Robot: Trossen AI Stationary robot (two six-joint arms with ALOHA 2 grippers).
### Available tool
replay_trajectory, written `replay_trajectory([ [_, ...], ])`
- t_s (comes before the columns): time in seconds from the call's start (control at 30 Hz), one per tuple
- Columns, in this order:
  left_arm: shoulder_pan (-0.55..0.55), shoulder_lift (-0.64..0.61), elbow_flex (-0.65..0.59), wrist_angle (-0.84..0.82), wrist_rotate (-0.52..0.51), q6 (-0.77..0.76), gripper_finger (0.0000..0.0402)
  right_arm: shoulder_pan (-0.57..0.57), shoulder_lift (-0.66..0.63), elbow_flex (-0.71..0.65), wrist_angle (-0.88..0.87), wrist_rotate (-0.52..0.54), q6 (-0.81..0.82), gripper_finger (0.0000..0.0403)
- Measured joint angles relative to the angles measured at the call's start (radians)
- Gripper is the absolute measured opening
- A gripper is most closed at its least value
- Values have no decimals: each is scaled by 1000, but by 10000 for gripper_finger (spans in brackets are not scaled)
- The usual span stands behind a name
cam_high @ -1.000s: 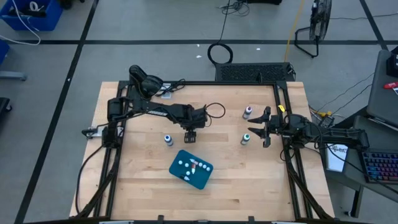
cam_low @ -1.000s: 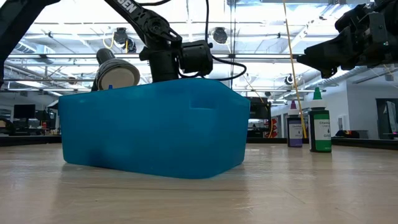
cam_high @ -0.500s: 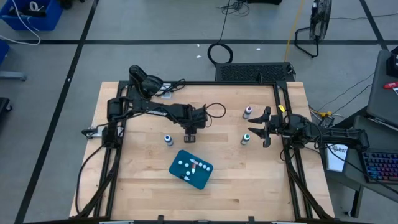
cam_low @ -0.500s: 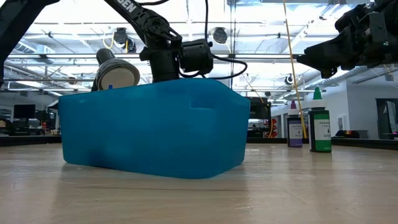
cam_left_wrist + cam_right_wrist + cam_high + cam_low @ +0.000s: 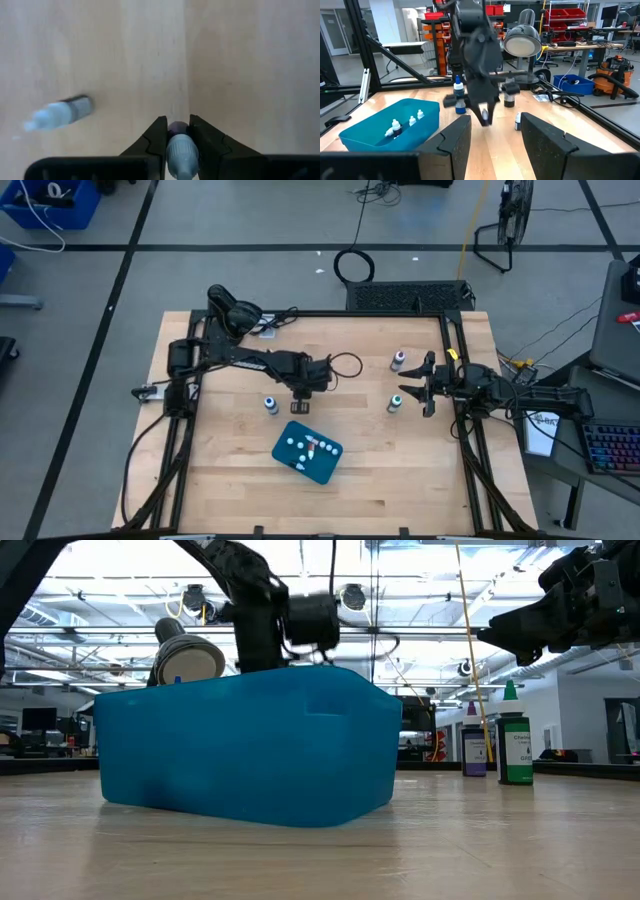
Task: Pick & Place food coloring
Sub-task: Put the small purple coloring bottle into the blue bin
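My left gripper hangs over the middle of the table, just behind the teal tray, shut on a small food coloring bottle with a whitish cap and a dark purplish body. Several white-capped bottles stand in the tray. A blue bottle stands on the table to its left. A purple bottle and a green one stand upright near my right gripper, which waits open at the right edge. In the low view the tray hides my left gripper's fingers. My left gripper pinches the bottle between its two fingers, on the dark body just below the cap. The fingers come from above, pointing steeply down. The bottle stands upright in the hold, cap toward the wrist. I cannot tell whether its base is clear of the table.
Black frame rails run along the table's left, far and right sides. Bare wood lies open between the tray and the right-hand bottles. A black lamp-like object stands at the back left.
My left gripper has risen a little and drifted toward the table's left and near side, closer to the tray; its wrist shows blurred in the low view. The right arm has kept still.
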Motion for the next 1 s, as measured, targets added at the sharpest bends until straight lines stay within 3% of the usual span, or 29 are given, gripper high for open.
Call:
replay_trajectory([
  [0.4,-218,-113,191,-306,-78,-191,65,0,0,0,0,0,0,160],
  [0.73,-511,-113,265,-232,-68,-375,65,0,0,0,0,0,0,160],
  [1.0,-632,-59,265,-304,-97,-575,65,0,0,0,1,0,0,160],
])
